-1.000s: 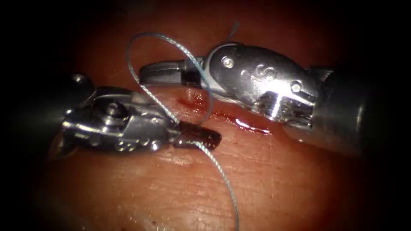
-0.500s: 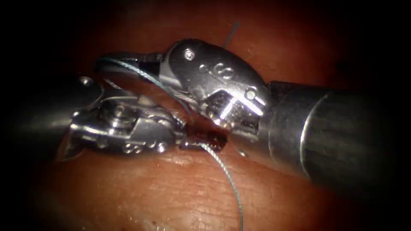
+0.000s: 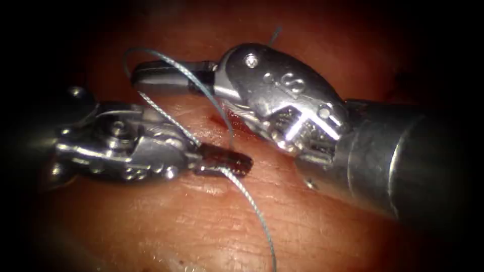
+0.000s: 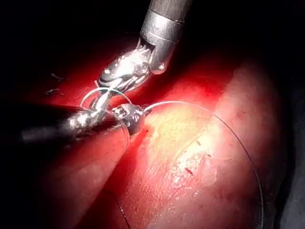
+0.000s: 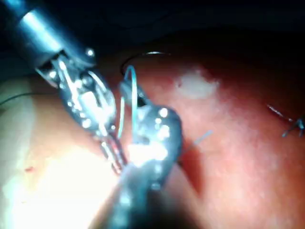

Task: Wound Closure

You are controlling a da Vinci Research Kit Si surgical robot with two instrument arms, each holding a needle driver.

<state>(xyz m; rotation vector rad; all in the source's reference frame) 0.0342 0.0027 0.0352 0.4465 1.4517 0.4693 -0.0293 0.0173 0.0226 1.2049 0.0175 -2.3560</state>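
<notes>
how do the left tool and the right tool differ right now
The left tool lies low on the tissue with jaws shut on the thread; the right tool sits above it, thread looped over its shut, empty jaws. Left points right, right points left. Neither holds a needle.

The thread (image 3: pixel 212 100) is a thin blue-grey strand looped over the right tool (image 3: pixel 166 75), whose closed jaws lie inside the loop; it crosses down to the left tool (image 3: pixel 227 163), which grips it, then trails away over the pale, red-streaked tissue (image 3: pixel 302 221)
</notes>
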